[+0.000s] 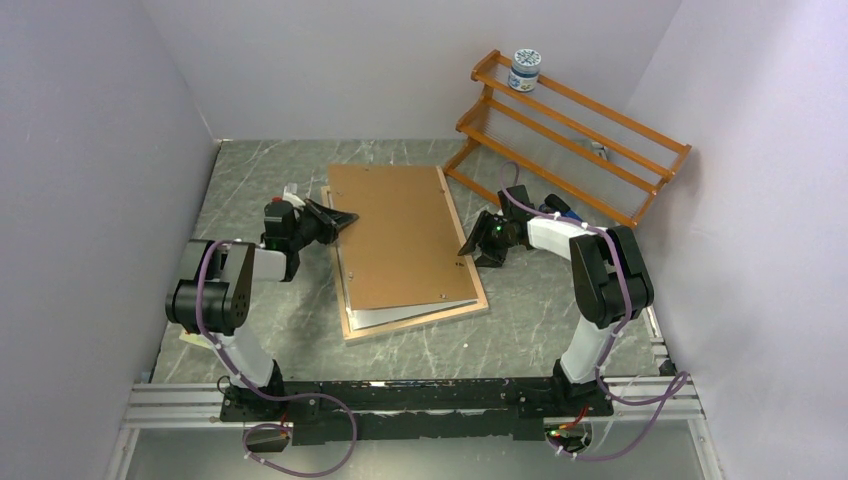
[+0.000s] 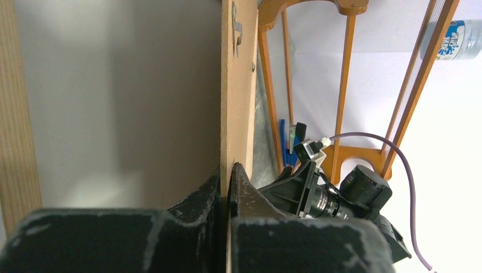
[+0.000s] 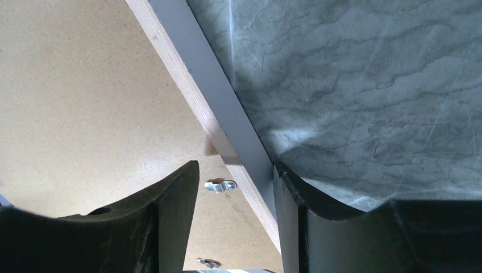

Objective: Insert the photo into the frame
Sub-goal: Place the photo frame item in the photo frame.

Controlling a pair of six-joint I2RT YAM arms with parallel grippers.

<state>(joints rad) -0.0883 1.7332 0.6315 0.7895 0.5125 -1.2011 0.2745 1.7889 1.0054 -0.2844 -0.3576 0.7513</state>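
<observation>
**Top view, with wrist details.** The frame (image 1: 352, 330) lies face down on the bench (image 1: 250, 170), between the two arms. Its long axis runs from the near edge towards the back wall, and the far end leans slightly left. It holds two sheets. The photo (image 1: 385, 317) lies white back up, showing only as a pale strip at the near end. The brown panel (image 1: 400, 240) rests on top, turned a little askew from the rim.

The left pincer (image 1: 345, 218) is clenched on the panel's left long edge (the left wrist view shows the thin board edge-on between the pressed fingers). The right pincer (image 1: 470, 247) is released. Its fingers straddle the frame's right rim, one over the panel side near a metal clip (image 3: 220, 185) and the other over the bench.

The orange rack (image 1: 580, 130) stands at the far right, with one jar (image 1: 524, 70) on its top shelf.
</observation>
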